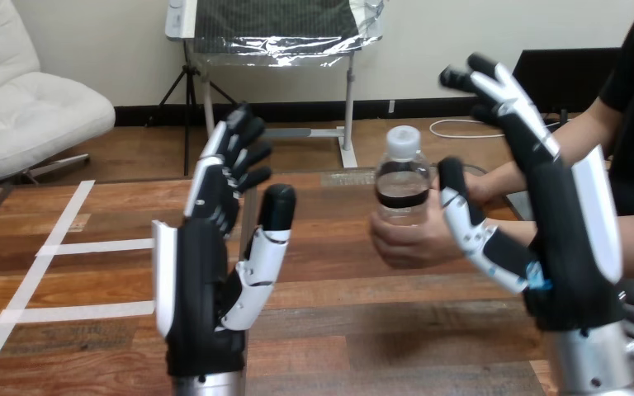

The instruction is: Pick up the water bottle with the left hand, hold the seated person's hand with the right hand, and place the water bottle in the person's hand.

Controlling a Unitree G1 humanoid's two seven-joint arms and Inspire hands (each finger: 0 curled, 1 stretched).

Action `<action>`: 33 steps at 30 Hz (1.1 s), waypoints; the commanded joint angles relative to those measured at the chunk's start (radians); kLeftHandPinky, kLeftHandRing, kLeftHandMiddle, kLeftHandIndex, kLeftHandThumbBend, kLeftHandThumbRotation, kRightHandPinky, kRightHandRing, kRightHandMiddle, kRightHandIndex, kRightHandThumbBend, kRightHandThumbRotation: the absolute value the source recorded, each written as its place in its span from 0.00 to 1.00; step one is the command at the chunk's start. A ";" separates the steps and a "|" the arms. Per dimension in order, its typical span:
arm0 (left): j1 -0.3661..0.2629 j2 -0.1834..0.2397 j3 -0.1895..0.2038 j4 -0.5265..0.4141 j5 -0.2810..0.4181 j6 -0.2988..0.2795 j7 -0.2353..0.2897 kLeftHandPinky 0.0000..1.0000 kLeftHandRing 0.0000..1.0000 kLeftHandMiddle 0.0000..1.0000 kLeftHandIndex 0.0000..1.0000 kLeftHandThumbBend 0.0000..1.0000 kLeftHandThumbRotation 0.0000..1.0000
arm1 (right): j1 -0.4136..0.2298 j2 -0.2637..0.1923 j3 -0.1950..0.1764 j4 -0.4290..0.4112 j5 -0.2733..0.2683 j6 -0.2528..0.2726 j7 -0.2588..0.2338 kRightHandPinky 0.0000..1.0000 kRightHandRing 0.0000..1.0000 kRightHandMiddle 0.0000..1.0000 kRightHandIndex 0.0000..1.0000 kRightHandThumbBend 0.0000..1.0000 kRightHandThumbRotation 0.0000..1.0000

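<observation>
Head view shows you the clear plastic water bottle with a white cap [402, 175] upright above the middle of the brown wooden table [363, 330], a little to the right. It is held in the person's hand [413, 239], which comes in from the right side and wraps around the lower part of the bottle. You can see dark liquid in a band around the middle of the bottle. Your robot's left hand [206, 272] is raised at the lower left, well apart from the bottle. Its fingers are bent and relaxed, the thumb stands up beside them, and it grasps nothing. Your robot's right hand [570, 239] is raised at the right, with its fingers pointing upward and spread out, also not clenched. Its thumb reaches toward the left and lies just beside the person's hand, in front of the wrist; you cannot tell whether it really touches, and it is not curled around the hand. Strips of white tape [91, 246] cross the table surface at the left, far from both the bottle and the hands.
</observation>
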 commanded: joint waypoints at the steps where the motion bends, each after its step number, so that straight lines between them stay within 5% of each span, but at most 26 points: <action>1: 0.079 -0.041 -0.009 -0.046 0.038 -0.056 0.025 0.74 0.80 0.84 0.87 0.41 0.70 | -0.040 0.003 0.003 0.062 0.024 -0.087 -0.006 0.87 0.95 0.96 0.84 0.07 0.00; 14: 0.159 -0.061 -0.005 -0.046 0.138 -0.104 0.128 0.68 0.77 0.80 0.81 0.40 0.67 | -0.050 0.009 -0.001 0.113 0.010 -0.156 -0.007 0.87 0.93 0.95 0.83 0.04 0.00; 33: 0.191 -0.039 -0.029 -0.047 0.205 -0.110 0.196 0.61 0.72 0.77 0.79 0.38 0.68 | -0.046 0.023 -0.001 0.129 0.015 -0.162 -0.009 0.84 0.90 0.93 0.81 0.06 0.00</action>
